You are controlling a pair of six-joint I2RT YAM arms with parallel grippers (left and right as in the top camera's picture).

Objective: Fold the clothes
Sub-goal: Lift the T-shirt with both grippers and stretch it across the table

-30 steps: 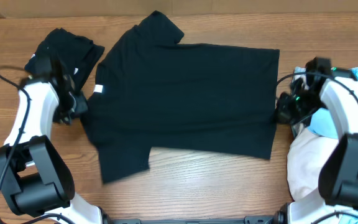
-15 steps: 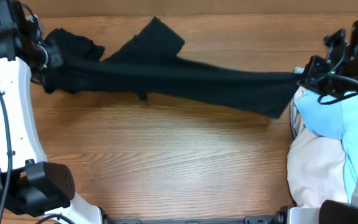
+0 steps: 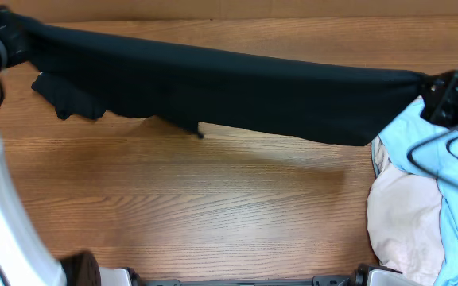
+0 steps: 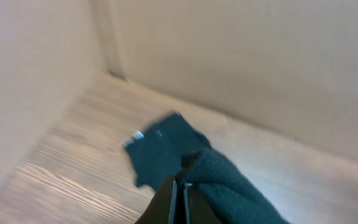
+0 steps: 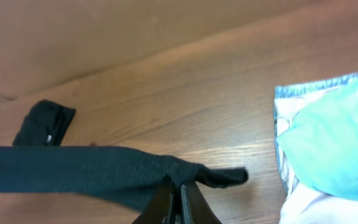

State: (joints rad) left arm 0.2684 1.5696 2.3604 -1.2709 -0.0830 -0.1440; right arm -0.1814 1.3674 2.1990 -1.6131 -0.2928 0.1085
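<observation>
A black T-shirt (image 3: pixel 237 91) hangs stretched in the air across the table, held at both ends. My left gripper (image 3: pixel 10 36) at the far left is shut on its left end, seen as dark cloth (image 4: pixel 229 186) beside the jaws (image 4: pixel 180 190) in the left wrist view. My right gripper (image 3: pixel 440 91) at the right is shut on the other end; the right wrist view shows the jaws (image 5: pixel 180 186) pinching the black cloth (image 5: pixel 92 171). A folded black garment (image 3: pixel 66 95) lies on the table at the left, also in the wrist views (image 4: pixel 160 146) (image 5: pixel 42 121).
A heap of light blue and white clothes (image 3: pixel 420 206) lies at the right edge, also in the right wrist view (image 5: pixel 334 124). A cardboard wall (image 4: pixel 241 62) stands behind the wooden table (image 3: pixel 213 206).
Both arms have lifted the black T-shirt off the table, raised it and pulled it taut. It lay flat one second ago and now hangs stretched high between the grippers.
</observation>
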